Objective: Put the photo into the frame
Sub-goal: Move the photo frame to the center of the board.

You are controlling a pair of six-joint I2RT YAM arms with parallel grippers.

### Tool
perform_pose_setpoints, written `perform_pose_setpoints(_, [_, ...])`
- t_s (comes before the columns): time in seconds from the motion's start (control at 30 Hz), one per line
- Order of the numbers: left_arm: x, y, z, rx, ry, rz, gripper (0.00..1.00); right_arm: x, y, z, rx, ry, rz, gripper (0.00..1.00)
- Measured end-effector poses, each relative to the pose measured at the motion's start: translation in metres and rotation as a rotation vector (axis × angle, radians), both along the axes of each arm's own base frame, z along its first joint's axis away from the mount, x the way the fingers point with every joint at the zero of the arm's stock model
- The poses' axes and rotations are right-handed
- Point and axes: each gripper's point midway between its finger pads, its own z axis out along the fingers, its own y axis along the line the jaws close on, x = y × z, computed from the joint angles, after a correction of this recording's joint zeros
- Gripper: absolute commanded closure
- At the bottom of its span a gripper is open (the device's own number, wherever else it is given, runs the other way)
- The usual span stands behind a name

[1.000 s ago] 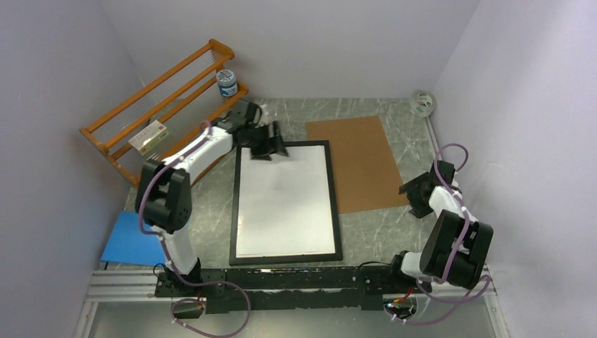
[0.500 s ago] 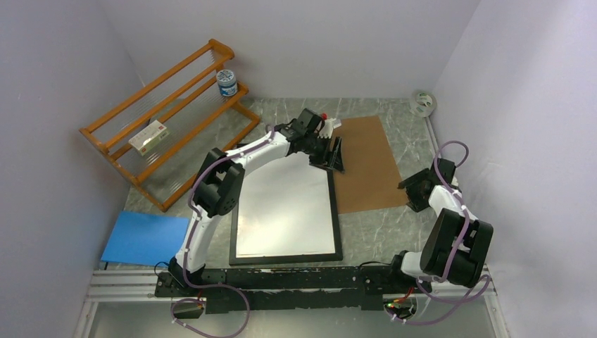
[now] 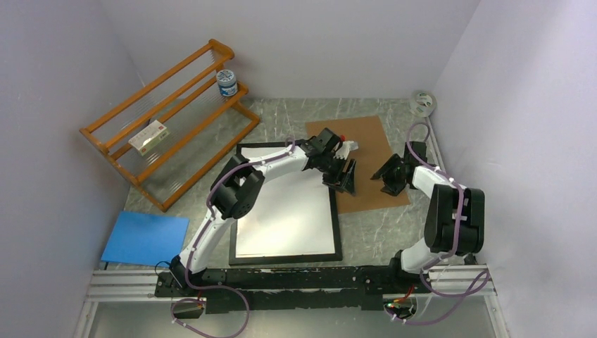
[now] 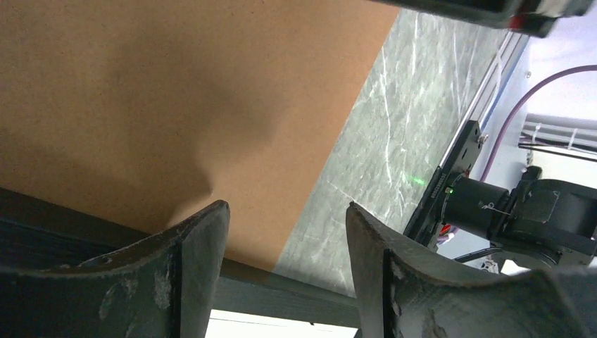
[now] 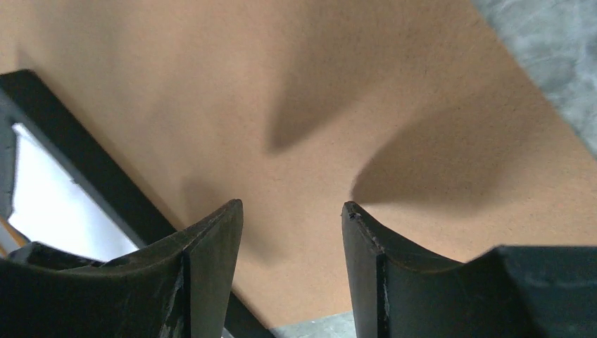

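The black frame (image 3: 243, 151) lies flat in the middle of the table. Inside it lies the photo (image 3: 285, 211), plain white side up. A brown cardboard board (image 3: 366, 144) lies against the frame's right side. My left gripper (image 3: 345, 176) hovers open over the frame's right rail and the board's left edge. In the left wrist view my left gripper (image 4: 285, 208) is empty, above the frame rail (image 4: 281, 289) and the board (image 4: 176, 91). My right gripper (image 3: 388, 176) hangs open and empty over the board's right part. In the right wrist view my right gripper (image 5: 292, 204) has board (image 5: 352, 91) below and frame (image 5: 84, 162) to the left.
An orange wooden rack (image 3: 169, 120) stands at the back left with a small jar (image 3: 226, 82) and a white box (image 3: 148, 136) on it. A blue sheet (image 3: 144, 238) lies front left. A tape roll (image 3: 423, 103) sits in the back right corner. Walls close in on both sides.
My left gripper swung right from the frame's top left corner to its right rail. My right gripper moved left from the table's right edge onto the board. Both jaws narrowed a little.
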Motion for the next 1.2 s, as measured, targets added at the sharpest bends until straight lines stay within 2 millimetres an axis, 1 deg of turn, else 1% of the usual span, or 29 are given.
perform_pose_setpoints(0.07, [-0.002,-0.001,-0.001,0.011,-0.007,-0.003,0.33,-0.003,0.004,-0.01,0.009,0.036,0.014,0.43])
perform_pose_setpoints(0.1, [-0.001,0.0,-0.002,0.02,-0.011,0.001,0.33,-0.004,0.005,-0.012,0.011,0.044,0.016,0.43])
perform_pose_setpoints(0.37, [0.009,0.012,-0.008,0.117,-0.064,0.06,0.34,-0.004,0.0,-0.014,-0.014,0.073,0.009,0.44])
perform_pose_setpoints(0.53, [0.016,0.02,-0.011,0.184,-0.111,0.111,0.3,-0.006,-0.004,-0.015,-0.063,0.102,-0.002,0.43])
perform_pose_setpoints(0.7, [0.026,0.031,-0.013,0.259,-0.14,0.181,0.26,-0.012,-0.022,-0.018,-0.159,0.147,-0.052,0.42])
perform_pose_setpoints(0.93, [0.032,0.044,-0.018,0.325,-0.132,0.246,0.21,-0.022,-0.048,-0.02,-0.279,0.191,-0.121,0.42])
perform_pose_setpoints(1.07, [0.036,0.051,-0.02,0.355,-0.12,0.289,0.2,-0.028,-0.057,-0.021,-0.321,0.21,-0.145,0.42])
perform_pose_setpoints(1.2, [0.04,0.055,-0.02,0.359,-0.102,0.324,0.18,-0.032,-0.061,-0.022,-0.342,0.22,-0.155,0.4])
